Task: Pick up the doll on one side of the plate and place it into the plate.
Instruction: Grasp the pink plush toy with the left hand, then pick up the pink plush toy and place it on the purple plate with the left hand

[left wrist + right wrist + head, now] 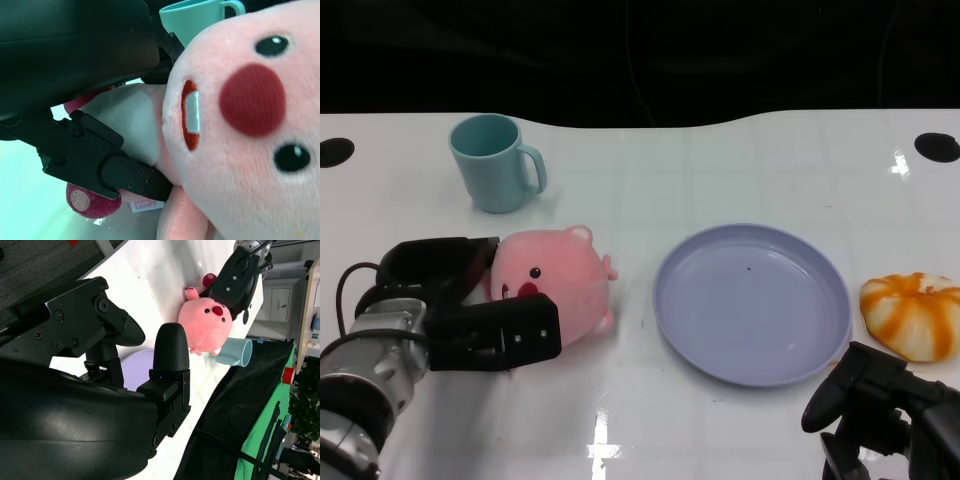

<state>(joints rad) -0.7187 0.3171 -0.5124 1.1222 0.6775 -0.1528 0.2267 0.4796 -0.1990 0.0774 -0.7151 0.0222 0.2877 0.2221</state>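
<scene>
A pink plush doll [565, 285] with a red nose lies on the white table, just left of the lilac plate [750, 300]. My left hand [470, 305] grips it from its left side, with fingers behind it and in front of it. In the left wrist view the doll's face [240, 125] fills the picture and black fingers [100, 160] press against its body. My right hand [880, 410] hovers at the lower right, near the plate's front right edge, fingers apart and holding nothing. The right wrist view shows the doll [205, 325] in my left hand [240, 275].
A teal mug [498, 162] stands behind the doll at the back left. An orange-and-white striped toy [912, 315] lies right of the plate. Beyond the table's far edge everything is dark.
</scene>
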